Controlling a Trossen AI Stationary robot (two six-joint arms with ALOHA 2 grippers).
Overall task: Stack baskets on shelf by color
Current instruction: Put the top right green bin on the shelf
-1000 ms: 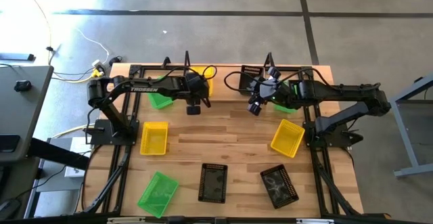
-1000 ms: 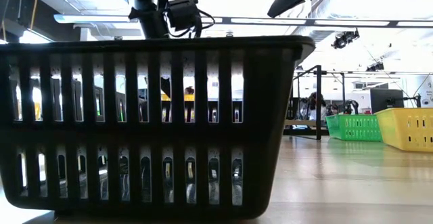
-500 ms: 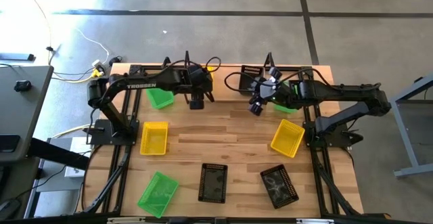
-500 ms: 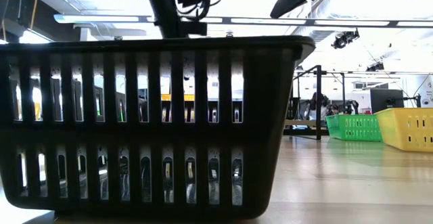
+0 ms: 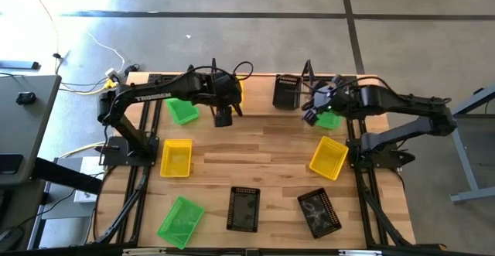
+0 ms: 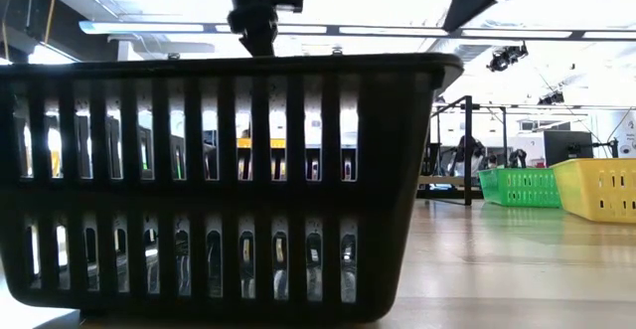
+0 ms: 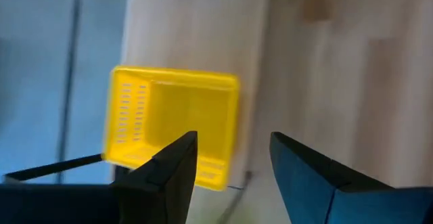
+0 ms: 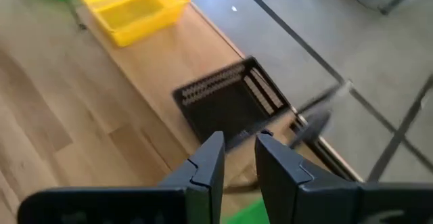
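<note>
My left gripper (image 5: 223,118) hangs open above the table's far side, next to a yellow basket (image 7: 172,126) that stands on the shelf (image 5: 255,95). My right gripper (image 5: 309,115) is open a little and hovers near a black basket (image 5: 287,92) on the shelf; this black basket (image 8: 230,105) lies just beyond its fingers. Both grippers are empty. On the tabletop rest green baskets (image 5: 183,110) (image 5: 328,120) (image 5: 179,219), yellow baskets (image 5: 176,157) (image 5: 329,157) and black baskets (image 5: 244,208) (image 5: 319,213).
The low view is mostly filled by a black basket (image 6: 219,185) close to the camera, with a green basket (image 6: 517,185) and a yellow basket (image 6: 596,188) to its right. The arm bases stand at the table's left and right edges. Bare wood lies mid-table (image 5: 255,151).
My right gripper has moved toward the table's right edge, away from the middle and past the black basket on the shelf. My left gripper has risen a little and drawn slightly toward the far edge. No basket has moved.
</note>
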